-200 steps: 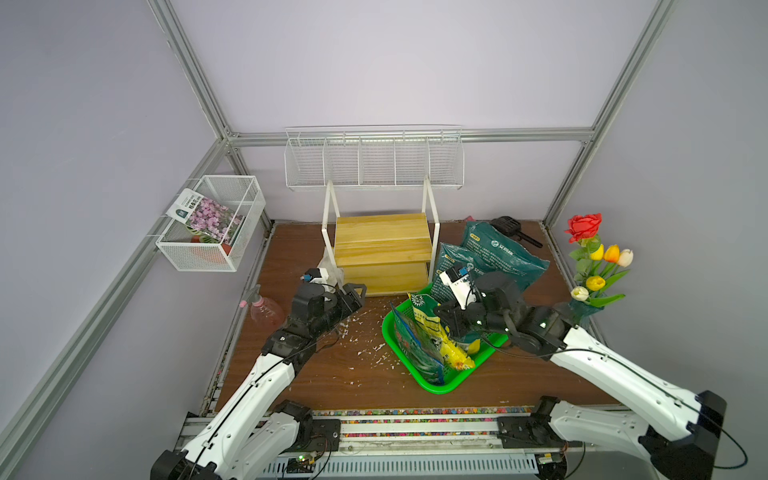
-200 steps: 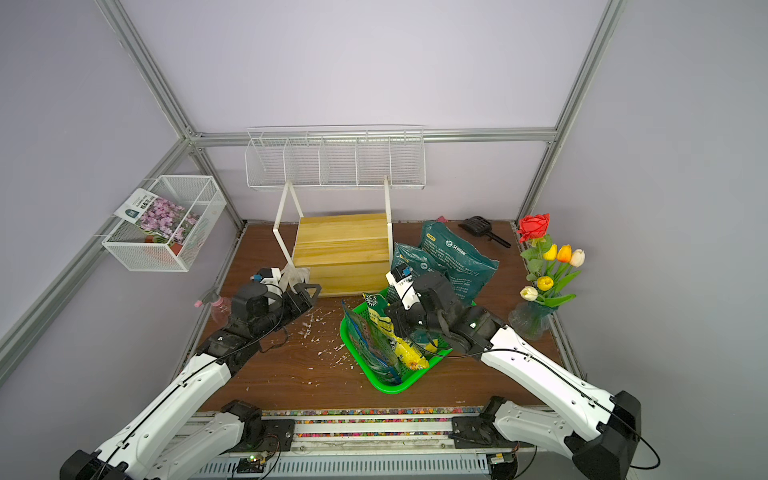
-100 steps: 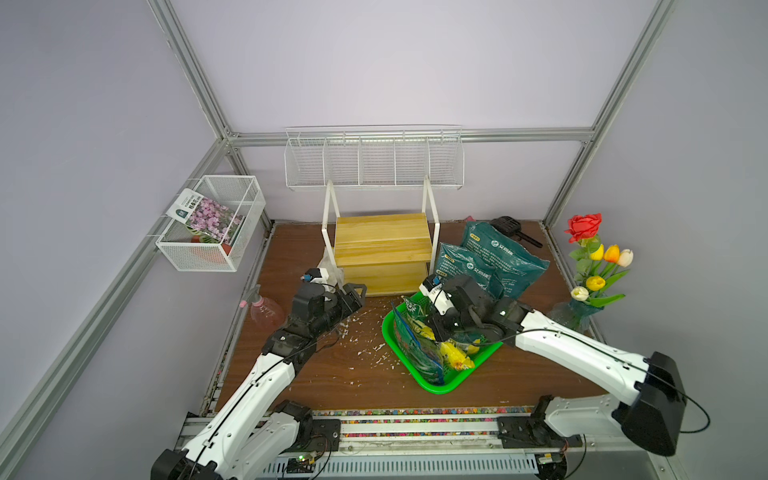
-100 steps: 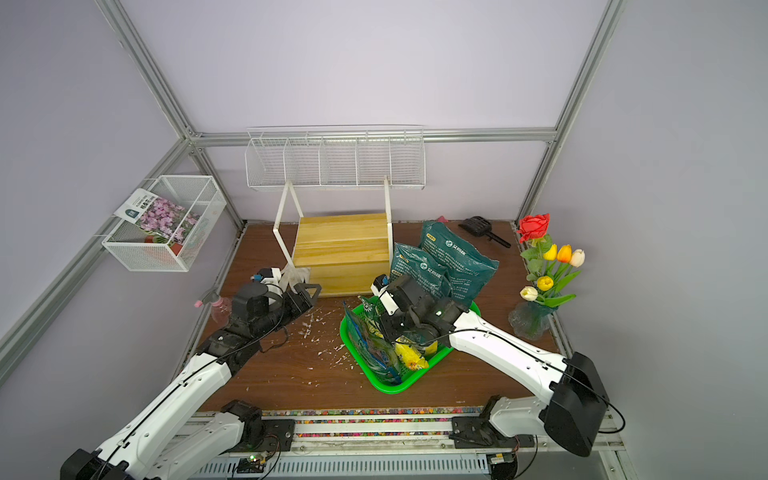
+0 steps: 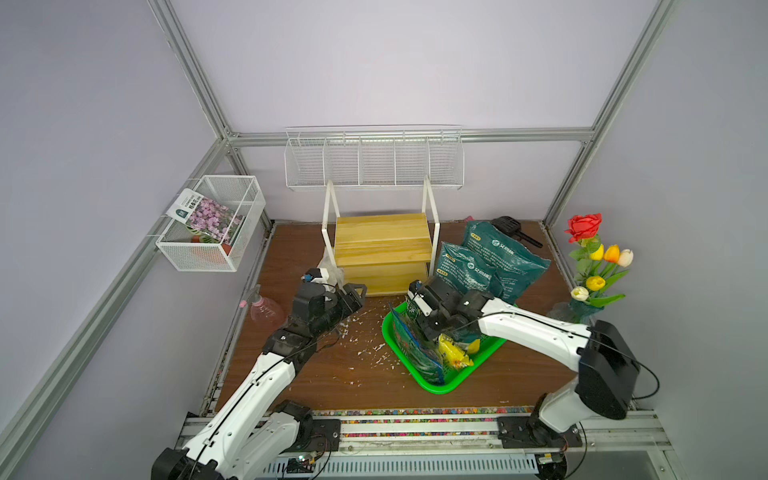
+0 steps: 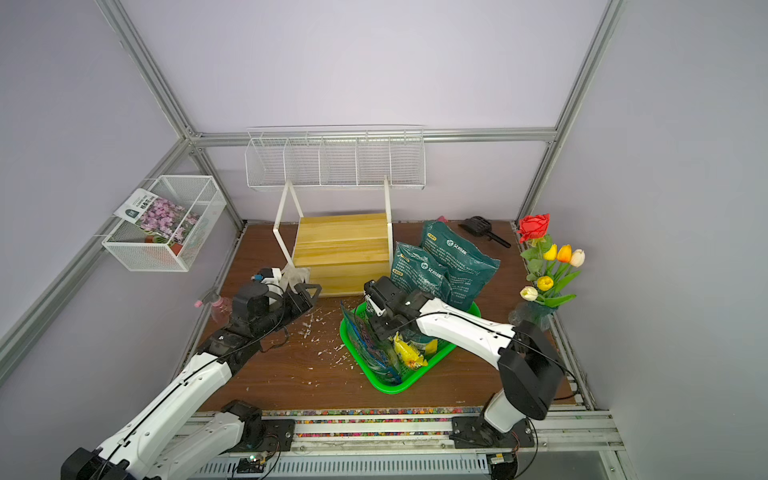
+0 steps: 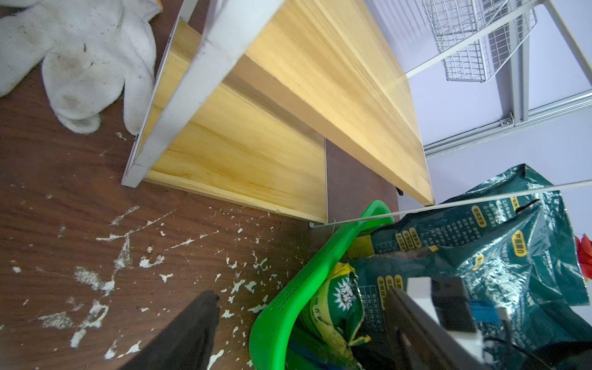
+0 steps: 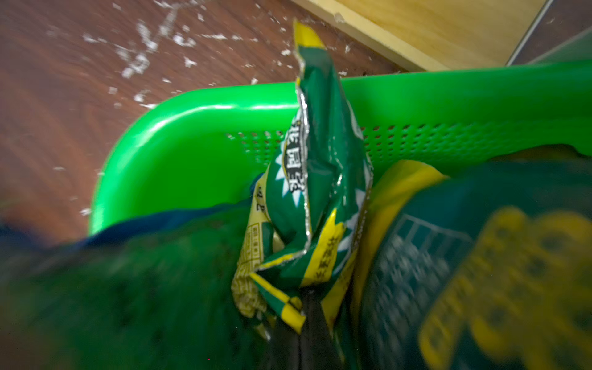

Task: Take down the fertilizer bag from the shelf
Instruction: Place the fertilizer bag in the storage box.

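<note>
The shelf point(image 5: 380, 237) point(image 6: 340, 237) point(image 7: 320, 80) stands at the back middle, and both its wooden boards are bare. My right gripper point(image 5: 428, 332) point(image 6: 380, 332) point(image 8: 307, 298) reaches down into the green basket point(image 5: 440, 388) point(image 6: 386, 388). It is shut on a crumpled green-and-yellow fertilizer bag point(image 8: 317, 179) point(image 7: 339, 294) that stands against the basket's wall. My left gripper point(image 5: 357, 291) point(image 6: 309, 291) point(image 7: 301, 293) hovers open and empty by the shelf's front left leg. Two dark teal bags point(image 5: 507, 257) point(image 6: 457, 257) lean beside the shelf.
A blue packet point(image 5: 415, 353) and a yellow packet point(image 5: 455, 355) also sit in the basket. A white glove point(image 7: 80, 57) lies by the shelf leg, with white flakes point(image 5: 365, 345) on the table. Around the edges are a pink spray bottle point(image 5: 266, 309), a flower vase point(image 5: 594, 266), a black scoop point(image 5: 515, 228), a wire rack point(image 5: 374, 162) and a mesh basket point(image 5: 212, 232).
My right arm has swung left and lower into the basket's near-shelf corner with the bag. Its elbow has moved in toward the middle. The left arm has stayed still.
</note>
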You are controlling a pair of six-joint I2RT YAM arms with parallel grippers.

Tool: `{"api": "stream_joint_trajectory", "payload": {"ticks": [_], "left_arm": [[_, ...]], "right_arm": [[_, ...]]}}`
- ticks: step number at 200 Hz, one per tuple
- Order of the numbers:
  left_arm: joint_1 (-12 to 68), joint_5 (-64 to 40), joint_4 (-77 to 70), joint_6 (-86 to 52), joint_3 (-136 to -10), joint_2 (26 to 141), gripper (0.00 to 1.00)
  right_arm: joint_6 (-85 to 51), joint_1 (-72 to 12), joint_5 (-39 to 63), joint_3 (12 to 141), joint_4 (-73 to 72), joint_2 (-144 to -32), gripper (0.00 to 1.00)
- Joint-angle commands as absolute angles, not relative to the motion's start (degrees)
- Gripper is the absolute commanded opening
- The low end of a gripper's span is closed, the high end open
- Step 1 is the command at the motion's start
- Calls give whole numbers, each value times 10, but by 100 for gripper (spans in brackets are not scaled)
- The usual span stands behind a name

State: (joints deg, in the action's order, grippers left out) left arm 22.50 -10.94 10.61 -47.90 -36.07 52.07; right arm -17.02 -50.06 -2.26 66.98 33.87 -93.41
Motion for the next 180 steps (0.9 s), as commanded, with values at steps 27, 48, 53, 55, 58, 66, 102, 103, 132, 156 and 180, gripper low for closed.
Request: {"api": "stream_joint_trajectory", "payload": {"ticks": [27,48,53,55,58,66,102,103,132,156,180], "left_arm": [[223,-100,119,-466,-373,510,85],[223,-97,118,-465,-369,509,85],[222,-97,118,-465,-369,508,85],[222,-97,118,-465,-369,508,85],[222,-97,117,-465,-368,508,85],[222,-97,116,-465,-368,508,85],[223,-95,115,-464,-367,507,86],[223,-96,116,-465,-367,507,86],[222,-96,114,-464,-363,504,86],[223,-93,115,-461,-360,499,86],[222,-80,126,-448,-362,488,86]], "right_arm": [[-160,-526,-44,672,413,-1019,0],[-162,-527,-44,663,398,-998,0],[-163,-527,-44,659,392,-987,0],[-163,-527,-44,659,390,-981,0],[-164,-527,-46,657,387,-973,0],[-164,-527,-51,655,380,-949,0],[-159,-526,-89,669,378,-839,28],[-159,-526,-90,669,378,-836,28],[-150,-526,-126,682,378,-761,33],[-141,-519,-154,697,394,-711,35],[-137,-495,-171,686,398,-657,36]]}}
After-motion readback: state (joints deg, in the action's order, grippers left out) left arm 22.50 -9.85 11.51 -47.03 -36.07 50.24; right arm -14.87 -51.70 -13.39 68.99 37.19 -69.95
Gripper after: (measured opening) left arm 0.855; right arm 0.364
